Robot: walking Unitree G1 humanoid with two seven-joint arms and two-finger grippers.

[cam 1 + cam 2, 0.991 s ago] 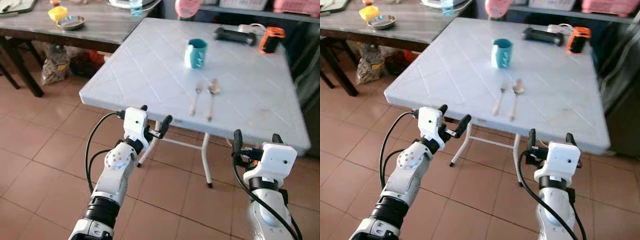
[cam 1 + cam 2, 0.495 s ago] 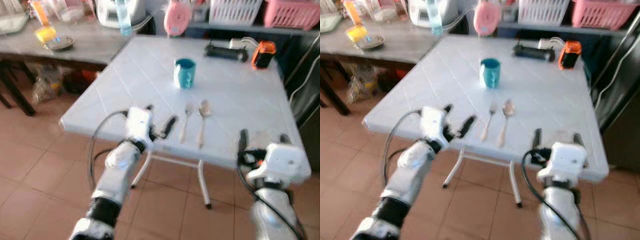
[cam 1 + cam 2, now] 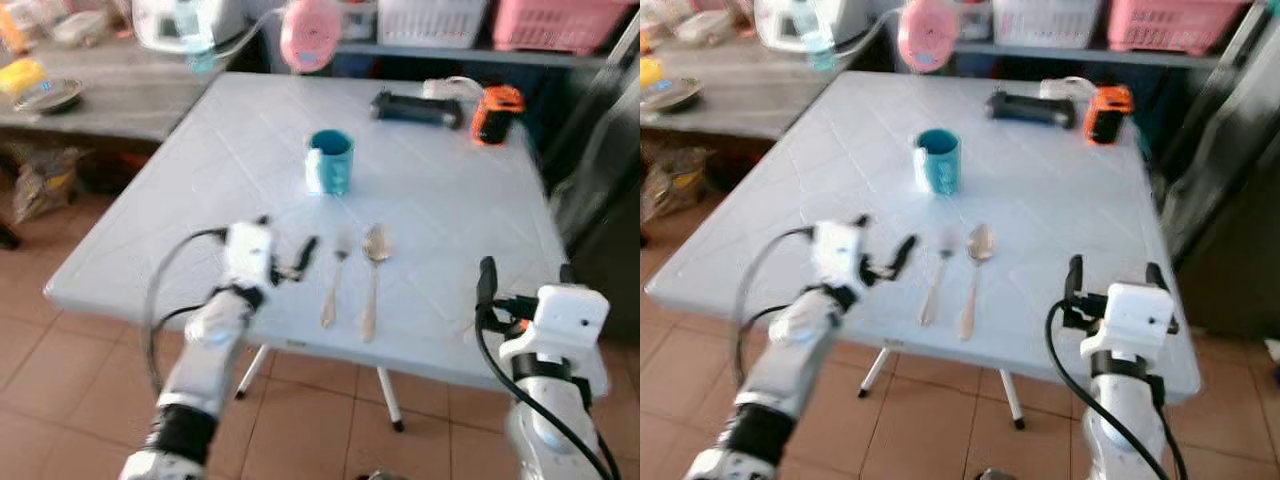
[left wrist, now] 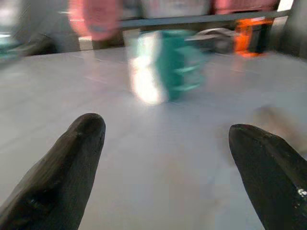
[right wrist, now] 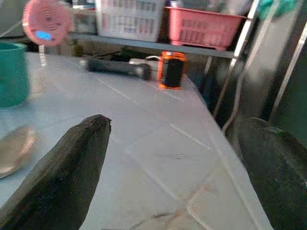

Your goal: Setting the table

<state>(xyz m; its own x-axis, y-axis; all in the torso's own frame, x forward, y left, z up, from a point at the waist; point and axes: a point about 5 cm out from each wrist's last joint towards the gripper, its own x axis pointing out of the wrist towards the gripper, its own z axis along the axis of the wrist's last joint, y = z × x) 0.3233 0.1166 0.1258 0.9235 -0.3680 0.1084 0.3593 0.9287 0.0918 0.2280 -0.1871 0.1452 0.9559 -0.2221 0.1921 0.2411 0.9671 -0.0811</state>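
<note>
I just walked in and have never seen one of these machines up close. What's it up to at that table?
The robot stands at a white table that it is setting. A teal mug sits mid-table, with a fork and a spoon lying side by side nearer the robot. Its left gripper is over the table just left of the fork, fingers open and empty. The right gripper hovers at the near right edge, also open and holding nothing.

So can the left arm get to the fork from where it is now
Probably yes. The left end effector hangs open over the table just beside the fork, with nothing lying between them; the spoon is on the fork's far side.
</note>
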